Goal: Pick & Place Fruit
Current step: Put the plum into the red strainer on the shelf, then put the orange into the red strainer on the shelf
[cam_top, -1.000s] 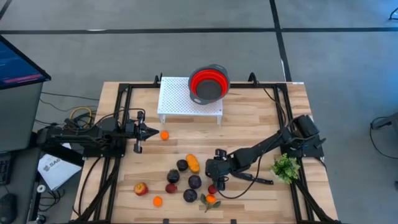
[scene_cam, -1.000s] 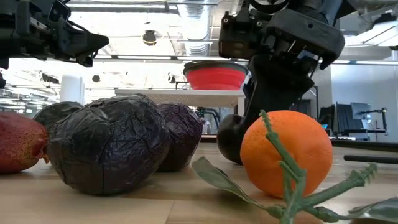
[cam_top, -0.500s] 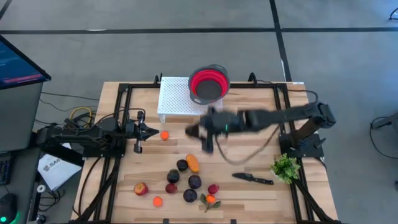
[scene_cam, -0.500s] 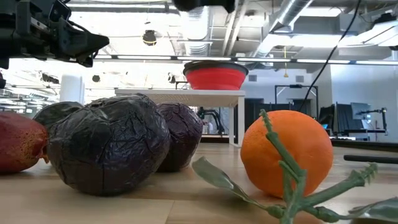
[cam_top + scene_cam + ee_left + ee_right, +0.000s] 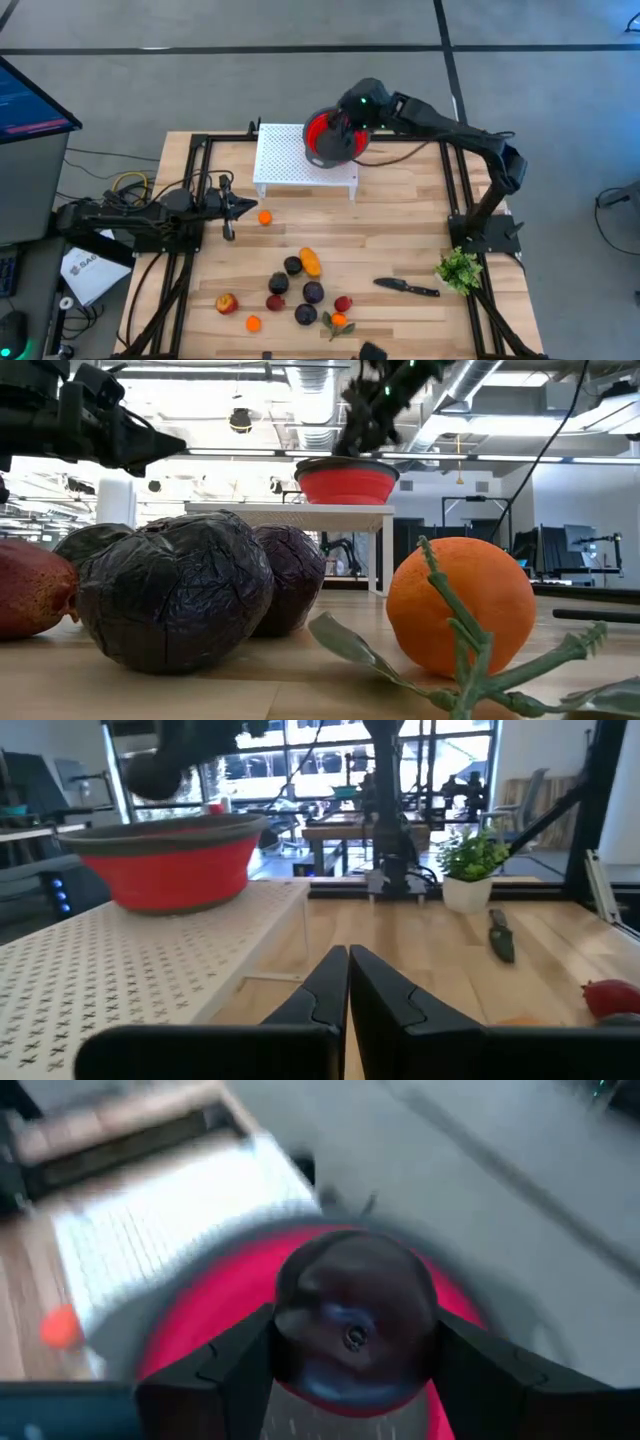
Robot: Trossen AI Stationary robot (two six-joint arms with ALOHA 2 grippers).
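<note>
The right gripper [image 5: 352, 1342] gripped a dark plum [image 5: 355, 1320] above the red bowl [image 5: 333, 140], blurred in motion; the left gripper [image 5: 347, 982], fingers pressed together, waited beside a small orange [image 5: 264, 217].

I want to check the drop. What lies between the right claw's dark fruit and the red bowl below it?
Nothing shows there. In the right wrist view the dark purple fruit, held in the right claw, hangs directly over the red bowl.

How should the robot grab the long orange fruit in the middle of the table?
Grip the long orange fruit across its narrow middle, coming straight down from above. It lies flat and slightly angled, so its long sides are the thin way to pinch. A dark fruit sits close beside it, so space there looks tight.
</note>
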